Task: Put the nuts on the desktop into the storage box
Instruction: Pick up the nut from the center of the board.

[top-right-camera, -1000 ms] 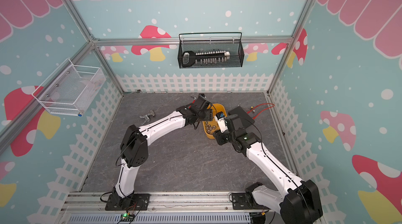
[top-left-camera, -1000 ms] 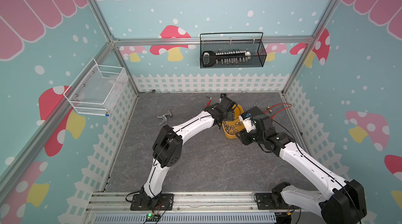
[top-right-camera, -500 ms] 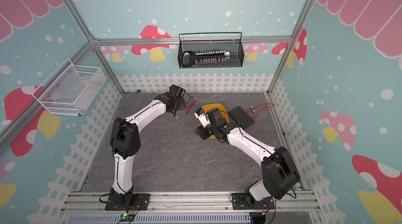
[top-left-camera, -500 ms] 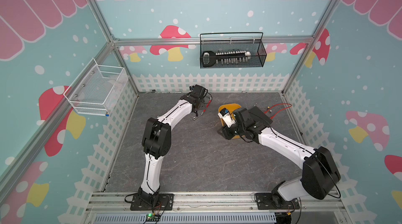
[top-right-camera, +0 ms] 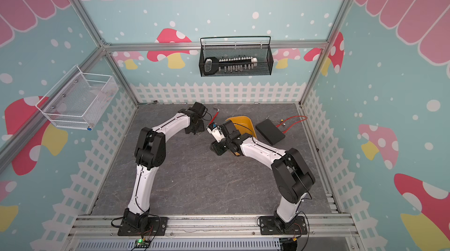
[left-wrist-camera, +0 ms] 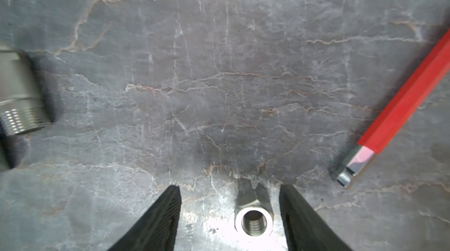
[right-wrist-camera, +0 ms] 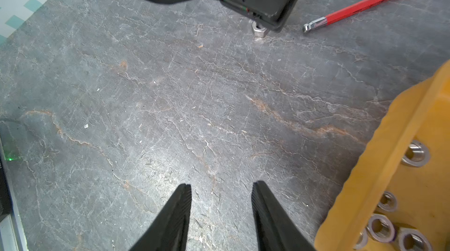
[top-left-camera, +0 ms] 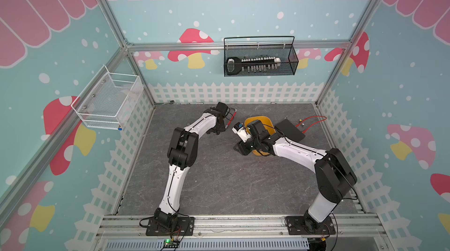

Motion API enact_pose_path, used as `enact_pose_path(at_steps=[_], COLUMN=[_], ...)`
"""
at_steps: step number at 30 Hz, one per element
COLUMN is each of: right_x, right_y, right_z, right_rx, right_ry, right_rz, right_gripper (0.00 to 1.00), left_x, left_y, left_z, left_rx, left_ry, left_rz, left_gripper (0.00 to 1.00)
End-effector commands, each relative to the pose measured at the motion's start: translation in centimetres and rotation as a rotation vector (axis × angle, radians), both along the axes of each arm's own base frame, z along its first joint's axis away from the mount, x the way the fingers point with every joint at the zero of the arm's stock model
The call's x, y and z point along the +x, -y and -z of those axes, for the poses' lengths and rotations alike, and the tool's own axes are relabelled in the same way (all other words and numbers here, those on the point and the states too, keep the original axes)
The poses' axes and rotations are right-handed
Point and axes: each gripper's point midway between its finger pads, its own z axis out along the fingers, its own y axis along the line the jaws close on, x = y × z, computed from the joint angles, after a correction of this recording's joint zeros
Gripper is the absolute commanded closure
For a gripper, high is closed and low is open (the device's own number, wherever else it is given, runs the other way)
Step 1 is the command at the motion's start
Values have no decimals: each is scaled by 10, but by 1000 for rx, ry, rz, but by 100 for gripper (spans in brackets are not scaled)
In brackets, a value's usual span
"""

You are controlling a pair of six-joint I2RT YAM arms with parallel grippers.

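Comparing both top views with a second ago, you see that the left gripper (top-left-camera: 217,131) has left the shallow yellow-orange plastic storage box (top-left-camera: 261,118). It has swung across the dark grey veined desktop (top-left-camera: 219,179) and come down low just beside the red-handled L-shaped wrench (top-left-camera: 230,120). The right gripper (top-left-camera: 242,149) has slid off the storage box and now sits low at its near corner. The target itself is too small to make out here.

From the left wrist, you find the fingers (left-wrist-camera: 163,213) apart and straddling a small silver hexagonal metal nut (left-wrist-camera: 254,223). The nut stands on the desktop, closer to one finger but touching neither, so I judge the pinch comes next. A grey threaded metal fitting (left-wrist-camera: 19,91) lies well off to the side, and the wrench tip is near but clear.

From the right wrist, the jaws stand apart with only bare desktop between them, and nothing is held. Several nuts (right-wrist-camera: 379,228) already lie inside the storage box just beside it. For you, that means one more pickup and a carry back. These views do not settle whether other nuts remain on the desktop.
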Motion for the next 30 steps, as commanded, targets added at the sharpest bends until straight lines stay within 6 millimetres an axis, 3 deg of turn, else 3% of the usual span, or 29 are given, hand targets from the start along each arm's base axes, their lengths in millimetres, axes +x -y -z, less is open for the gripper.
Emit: enact_pose_path(at_steps=[1, 8, 21, 30], right_x=[0, 0, 0, 0], right_y=[-8, -5, -2, 0], right_z=[-1, -1, 0, 1], right_rx=[11, 1, -8, -19], right_ry=[12, 15, 13, 16], right_rz=[-24, -12, 2, 12], right_gripper=[54, 54, 54, 54], left_x=[6, -9, -29, -29], left_y=[-2, 6, 17, 21], left_z=[-4, 13, 30, 37], left_rx=[8, -31, -37, -38], left_ry=[9, -56, -116, -127], left_rz=[3, 29, 69, 74], left_gripper=[35, 47, 52, 70])
